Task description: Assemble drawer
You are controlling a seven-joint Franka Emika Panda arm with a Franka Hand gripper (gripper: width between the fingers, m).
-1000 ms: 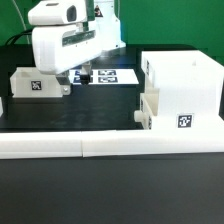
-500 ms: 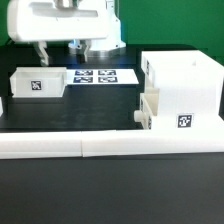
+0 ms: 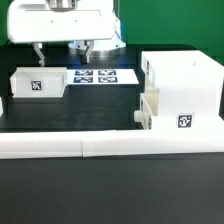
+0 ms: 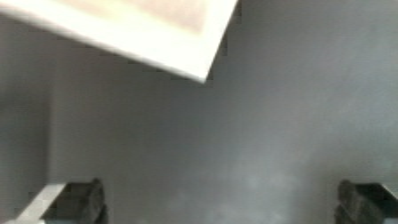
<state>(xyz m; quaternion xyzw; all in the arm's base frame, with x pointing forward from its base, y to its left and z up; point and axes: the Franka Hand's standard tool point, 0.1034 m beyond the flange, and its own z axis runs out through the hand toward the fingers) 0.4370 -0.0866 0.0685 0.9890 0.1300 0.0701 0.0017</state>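
Exterior view: note gripper high over counter's far edge, jaws spread wide, gripping nothing; tray near that edge; case toward the exterior view's right edge.

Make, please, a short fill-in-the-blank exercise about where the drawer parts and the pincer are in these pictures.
1. In the wrist view the pincer is ___ and holds nothing.
2. The loose tray stands to the exterior view's ___ of the marker board.
3. The case stands on the exterior view's ___ side of the table.

Missing words: open; left; right
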